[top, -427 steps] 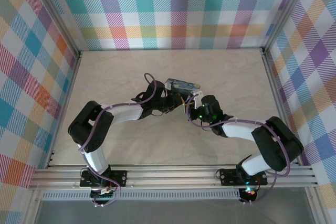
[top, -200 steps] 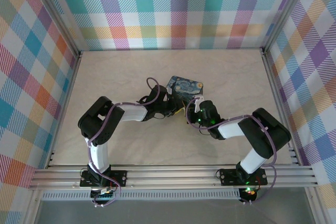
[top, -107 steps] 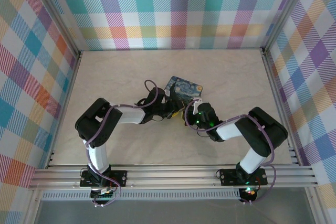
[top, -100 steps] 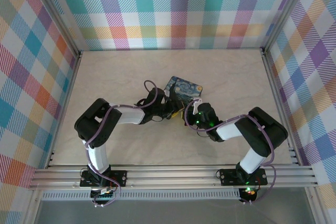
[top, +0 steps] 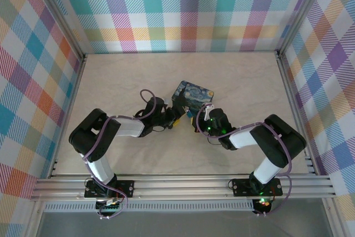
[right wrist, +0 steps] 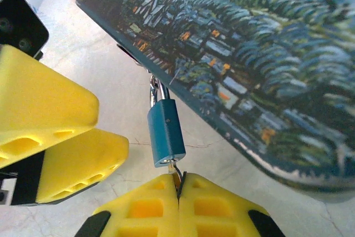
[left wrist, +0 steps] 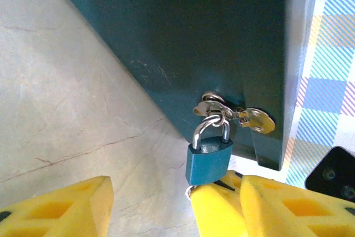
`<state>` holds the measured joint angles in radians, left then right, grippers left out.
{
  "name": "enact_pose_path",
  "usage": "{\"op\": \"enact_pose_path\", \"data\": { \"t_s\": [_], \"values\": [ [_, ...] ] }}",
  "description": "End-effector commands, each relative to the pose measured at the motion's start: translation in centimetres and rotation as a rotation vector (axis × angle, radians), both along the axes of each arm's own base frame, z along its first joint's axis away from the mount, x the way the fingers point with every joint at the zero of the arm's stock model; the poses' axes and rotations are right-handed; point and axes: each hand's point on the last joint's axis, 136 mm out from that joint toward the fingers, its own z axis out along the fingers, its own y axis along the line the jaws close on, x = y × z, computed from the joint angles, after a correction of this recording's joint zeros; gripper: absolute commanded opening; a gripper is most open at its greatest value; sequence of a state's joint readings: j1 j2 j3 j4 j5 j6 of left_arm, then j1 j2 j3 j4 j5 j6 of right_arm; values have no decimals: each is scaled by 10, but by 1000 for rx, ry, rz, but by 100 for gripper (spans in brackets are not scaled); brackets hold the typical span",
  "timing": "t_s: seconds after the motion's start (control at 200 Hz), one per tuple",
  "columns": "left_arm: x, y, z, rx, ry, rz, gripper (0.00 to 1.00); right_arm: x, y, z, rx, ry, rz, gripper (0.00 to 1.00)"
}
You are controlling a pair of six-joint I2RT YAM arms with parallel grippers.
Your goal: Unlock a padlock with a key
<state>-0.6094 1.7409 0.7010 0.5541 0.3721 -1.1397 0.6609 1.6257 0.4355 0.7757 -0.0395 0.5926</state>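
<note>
Top view: my two arms meet at the near edge of the painted box point(top: 195, 94) on the surface point(top: 249, 76). My left fingers point(top: 177, 119) and right fingers point(top: 198, 120) are close together there. The lock is too small to make out.

Left wrist view: the padlock point(left wrist: 208, 162) hangs by its shackle from the box's hasp point(left wrist: 213, 109), with its body pointing down toward me. My left fingers point(left wrist: 61, 209) are spread. One pad is well apart at the lower left, and yellow pads sit just under the lock.

Right wrist view: my right fingers point(right wrist: 155, 215) are pressed together, pinching the key point(right wrist: 176, 171). Its tip meets the underside of the padlock point(right wrist: 165, 131). The lock's long axis runs from the shackle straight down to this pinch, so I judge the right arm must twist about that line while the left fingers point(right wrist: 50, 104) wait just beside it.
</note>
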Motion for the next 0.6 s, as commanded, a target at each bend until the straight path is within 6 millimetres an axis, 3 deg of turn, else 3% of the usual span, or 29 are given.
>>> {"op": "enact_pose_path", "data": {
  "t_s": [0.0,0.24,0.595],
  "values": [
    [10,-4,18,-97,-47,34,56,6,14,31,98,-28,7,0],
    [13,-12,13,-162,-29,38,45,6,17,33,128,4,-2,0],
    [10,-26,9,-168,-15,10,43,8,19,37,157,24,-11,0]
  ]
}}
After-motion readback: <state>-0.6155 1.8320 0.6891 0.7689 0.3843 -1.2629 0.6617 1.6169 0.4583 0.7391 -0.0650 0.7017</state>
